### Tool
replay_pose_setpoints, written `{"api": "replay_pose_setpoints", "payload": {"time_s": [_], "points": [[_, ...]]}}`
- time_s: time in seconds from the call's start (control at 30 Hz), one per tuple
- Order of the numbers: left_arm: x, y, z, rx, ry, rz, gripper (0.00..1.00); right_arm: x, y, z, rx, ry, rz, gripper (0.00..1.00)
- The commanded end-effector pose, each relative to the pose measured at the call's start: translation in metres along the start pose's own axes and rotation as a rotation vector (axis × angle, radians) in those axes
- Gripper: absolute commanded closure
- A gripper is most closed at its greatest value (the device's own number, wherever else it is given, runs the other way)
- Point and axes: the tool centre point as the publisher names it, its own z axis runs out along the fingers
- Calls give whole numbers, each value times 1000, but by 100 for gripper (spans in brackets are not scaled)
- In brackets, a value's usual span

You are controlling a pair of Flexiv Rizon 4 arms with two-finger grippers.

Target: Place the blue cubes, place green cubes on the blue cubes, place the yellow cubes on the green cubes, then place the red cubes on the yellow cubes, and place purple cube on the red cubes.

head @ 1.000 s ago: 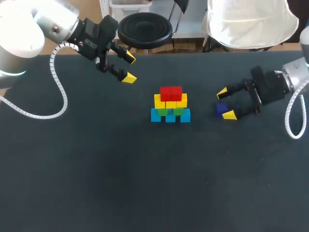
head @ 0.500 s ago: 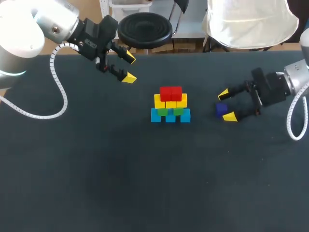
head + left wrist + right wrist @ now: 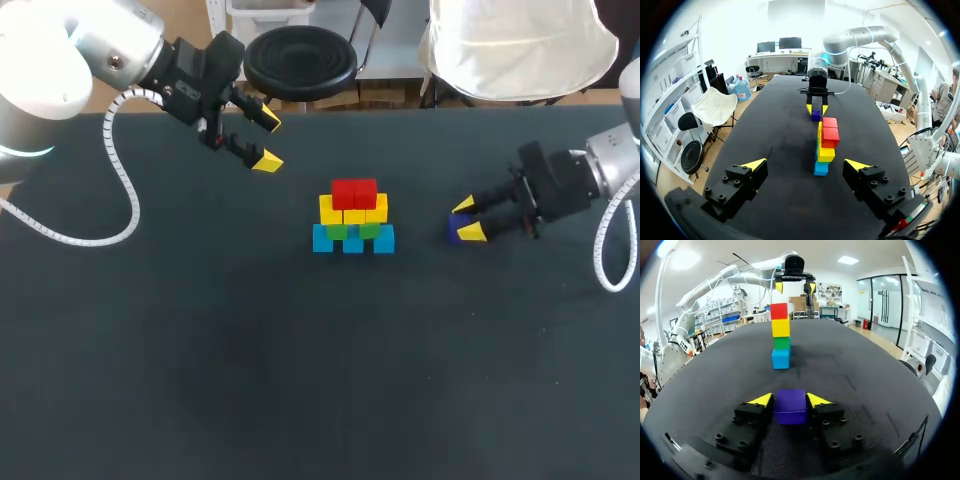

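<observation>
A stepped pile of cubes point(image 3: 353, 217) stands mid-table: blue at the base, green on those, yellow above, two red on top. It also shows as the pile point(image 3: 824, 145) ahead of my left gripper and as the pile point(image 3: 780, 335) ahead of my right. The purple cube point(image 3: 791, 406) rests on the table right of the pile, and my right gripper point(image 3: 789, 400) is shut on it, a yellow tip touching each side. From above the purple cube point(image 3: 457, 230) peeks out between the right gripper point(image 3: 468, 220) tips. My left gripper point(image 3: 268, 141) hangs open, far left of the pile, holding nothing.
The black table point(image 3: 300, 360) spreads wide in front of the pile. Nothing else lies on it.
My right gripper's fingers closed in from wide open onto the purple cube. The left arm and the pile stayed put.
</observation>
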Motion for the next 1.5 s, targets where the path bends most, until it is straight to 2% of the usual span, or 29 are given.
{"api": "replay_pose_setpoints", "payload": {"time_s": [0.03,0.6,0.93,1.07,1.5], "points": [[0,1,0,2,2,1,0,-1,0,0,0,4,4,100],[0,1,0,2,2,1,0,-23,-10,-5,42,2,103,100],[0,1,0,2,2,1,0,-61,-15,-16,76,74,6,100],[0,1,0,2,2,1,0,-70,-15,-19,93,111,4,100],[0,1,0,2,2,1,0,-99,-20,-13,99,124,-66,100]]}}
